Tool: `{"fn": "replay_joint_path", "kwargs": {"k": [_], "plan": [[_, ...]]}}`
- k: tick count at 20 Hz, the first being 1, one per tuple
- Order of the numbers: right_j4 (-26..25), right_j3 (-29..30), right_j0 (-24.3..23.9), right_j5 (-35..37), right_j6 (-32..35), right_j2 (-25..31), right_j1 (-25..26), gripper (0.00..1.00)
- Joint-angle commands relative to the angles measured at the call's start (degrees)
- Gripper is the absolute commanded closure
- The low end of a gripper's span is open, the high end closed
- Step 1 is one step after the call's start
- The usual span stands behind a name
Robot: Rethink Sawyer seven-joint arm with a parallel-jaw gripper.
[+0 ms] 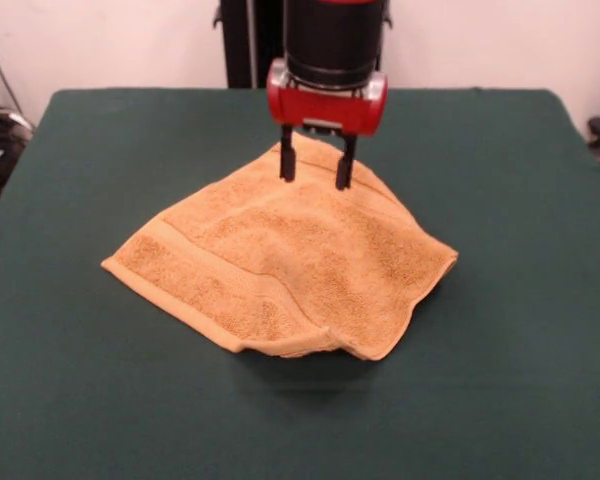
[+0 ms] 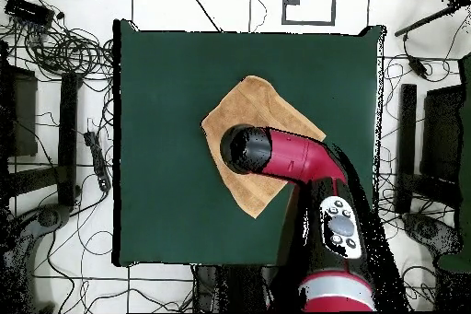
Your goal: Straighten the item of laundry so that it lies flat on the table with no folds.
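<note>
Half the towel [image 2: 253, 98] hides under the arm [image 2: 294, 158] overhead; pincer [image 1: 316, 170] released.

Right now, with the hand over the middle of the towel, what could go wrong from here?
The hand is open over the towel's middle; closing there may pinch only a ridge of terry and add a fold. The near edge is curled under, so a pull toward the robot could drag that fold along the table rather than open it. In the overhead view the arm hides much of the cloth, so wrinkles there go unchecked.
</note>
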Motion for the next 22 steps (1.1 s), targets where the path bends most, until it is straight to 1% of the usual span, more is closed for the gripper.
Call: {"fn": "replay_joint_path", "kwargs": {"k": [1,6,10,19,22], "plan": [[4.7,-5.3,3.1,1.0,10.6,6.6,4.4,0.0],[7.5,-6.4,4.6,3.7,11.5,7.7,4.1,0.0],[9.5,-7.1,6.6,4.6,13.8,6.1,4.1,0.0],[12.3,-6.3,6.8,2.5,12.1,6.4,5.1,0.0],[14.0,-4.6,6.8,1.1,13.0,6.8,6.0,0.0]]}}
